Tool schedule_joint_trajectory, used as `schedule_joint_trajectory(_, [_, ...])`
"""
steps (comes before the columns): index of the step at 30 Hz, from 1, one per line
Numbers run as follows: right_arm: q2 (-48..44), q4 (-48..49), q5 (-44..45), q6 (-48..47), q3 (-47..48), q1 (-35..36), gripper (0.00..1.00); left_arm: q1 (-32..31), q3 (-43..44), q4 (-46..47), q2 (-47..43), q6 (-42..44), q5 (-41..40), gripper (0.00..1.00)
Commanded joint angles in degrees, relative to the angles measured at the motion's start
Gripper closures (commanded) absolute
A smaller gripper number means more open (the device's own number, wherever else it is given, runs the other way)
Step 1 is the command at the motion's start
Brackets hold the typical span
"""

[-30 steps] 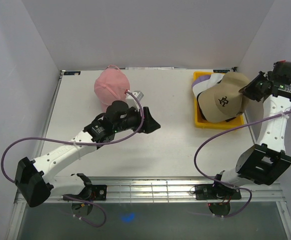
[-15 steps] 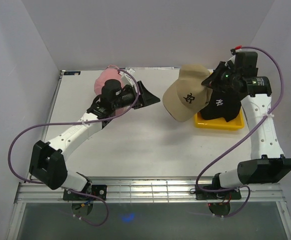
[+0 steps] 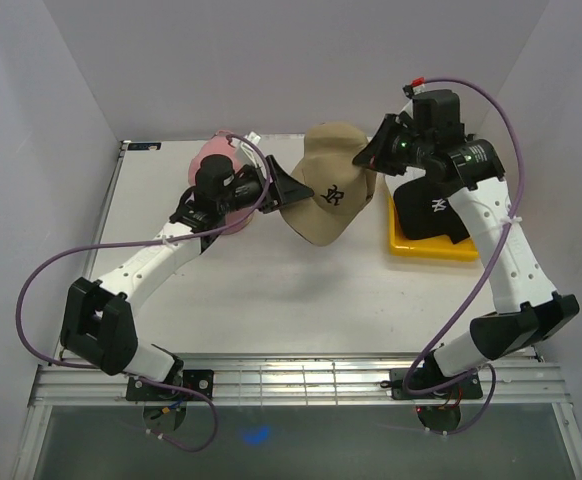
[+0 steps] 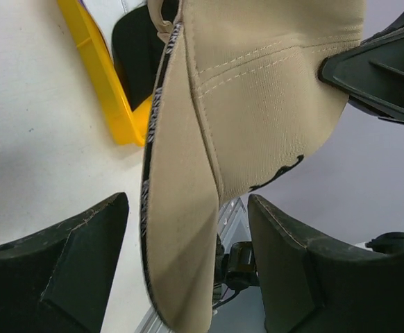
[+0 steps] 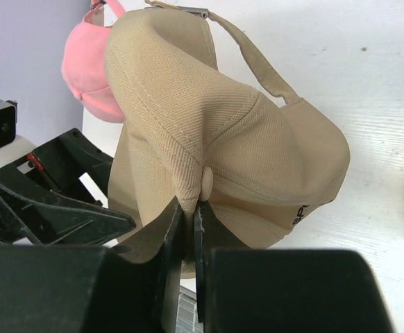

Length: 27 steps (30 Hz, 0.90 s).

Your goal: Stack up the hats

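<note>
My right gripper (image 3: pixel 374 160) is shut on the crown of the tan cap (image 3: pixel 327 196) and holds it in the air over the back middle of the table. The pinch shows in the right wrist view (image 5: pixel 188 208), beside the cap's top button. My left gripper (image 3: pixel 296 190) is open, with the tan cap's brim (image 4: pixel 188 229) between its spread jaws, not clamped. The pink cap (image 3: pixel 214 160) lies at the back left, behind the left wrist. The black cap (image 3: pixel 431 208) lies on top in the yellow tray (image 3: pixel 436 248). The white and purple caps are hidden.
The yellow tray stands at the back right, and its corner shows in the left wrist view (image 4: pixel 105 76). Walls close the table at the back and both sides. The two arms meet near the back middle.
My right gripper has carried the tan cap off the tray, leftward to the middle. My left arm has swung back and up, so its open jaws now straddle the brim.
</note>
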Motion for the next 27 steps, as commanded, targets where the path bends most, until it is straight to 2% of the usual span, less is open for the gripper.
schedule_joint_trajectory(1, [2.9, 2.6, 2.6, 1.6, 5.9, 4.2, 0.92, 0.7, 0.1, 0.1, -3.5, -0.3, 1.0, 0.21])
schedule_joint_trajectory(4, [5.8, 1.9, 3.8, 1.8, 8.8, 6.8, 0.92, 2.3, -1.1, -0.7, -6.2, -0.8, 0.6, 0.28])
schedule_joint_trajectory(8, [10.2, 0.4, 4.6, 2.1, 16.3, 10.0, 0.92, 6.2, -2.8, -1.7, -9.2, -1.6, 1.9, 0.57])
schedule_joint_trajectory(9, [11.9, 0.3, 4.6, 2.2, 17.4, 11.3, 0.92, 8.1, -3.2, -1.8, -9.6, -2.3, 2.7, 0.68])
schedule_joint_trajectory(16, [18.3, 1.6, 4.4, 3.5, 25.4, 16.9, 0.9, 15.8, -7.0, 2.0, -12.0, -6.2, 9.6, 0.97])
schedule_joint_trajectory(19, [18.5, 4.3, 4.5, 3.6, 24.7, 18.2, 0.75, 19.4, -8.4, 4.8, -12.9, -8.4, 13.2, 1.0])
schedule_joint_trajectory(21, [18.1, 5.5, 4.6, 3.6, 24.3, 18.6, 0.61, 22.5, -9.3, 8.3, -13.2, -10.9, 16.7, 1.0])
schedule_joint_trajectory(24, [17.6, 6.6, 5.3, 3.1, 24.6, 18.6, 0.42, 26.9, -11.5, 18.4, -12.5, -18.7, 20.8, 1.0])
schedule_joint_trajectory(25, [17.6, 6.7, 5.8, 2.8, 25.1, 18.6, 0.37, 28.0, -12.6, 24.5, -12.1, -21.1, 21.6, 1.0])
schedule_joint_trajectory(26, [17.4, 6.6, 6.1, 2.6, 25.4, 18.6, 0.3, 31.1, -13.1, 28.0, -11.6, -26.1, 22.3, 1.0])
schedule_joint_trajectory(27, [17.2, 6.6, 6.5, 2.4, 25.5, 18.6, 0.27, 32.0, -13.6, 31.2, -10.4, -28.8, 22.7, 1.0])
